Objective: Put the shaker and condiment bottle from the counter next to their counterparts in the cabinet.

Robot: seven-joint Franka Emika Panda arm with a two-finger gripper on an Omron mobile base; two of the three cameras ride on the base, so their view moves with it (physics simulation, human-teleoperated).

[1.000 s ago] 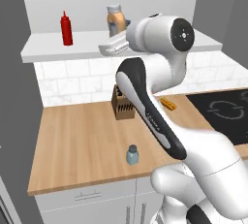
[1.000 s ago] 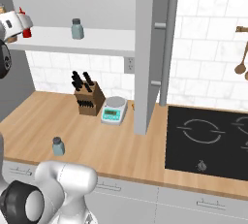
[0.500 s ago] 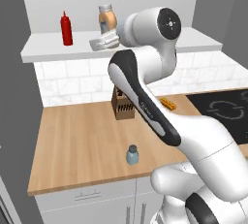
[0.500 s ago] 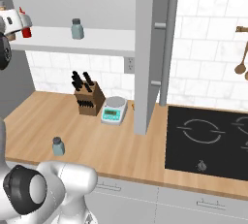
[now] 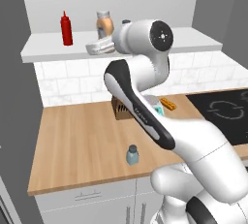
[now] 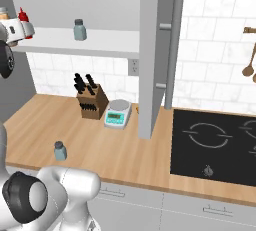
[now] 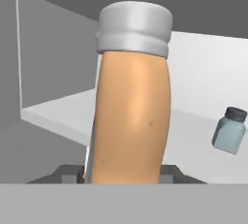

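Left base view, hand (image 5: 100,41) clamped on condiment bottle (image 5: 104,24), raised over cabinet (image 5: 48,48) shelf

The counter (image 5: 82,140) carries the shaker (image 5: 132,154), a knife block (image 6: 91,104) and a scale (image 6: 118,113)

knife block (image 6: 91,102), kitchen scale (image 6: 117,113), cooktop (image 6: 216,147)

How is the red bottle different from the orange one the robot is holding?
The red squeeze bottle is slim with a pointed nozzle; the condiment bottle is stubby, tan-orange, with a flat pale cap. The red one stands free on the shelf; the orange one is gripped by the jaws. Both are upright.
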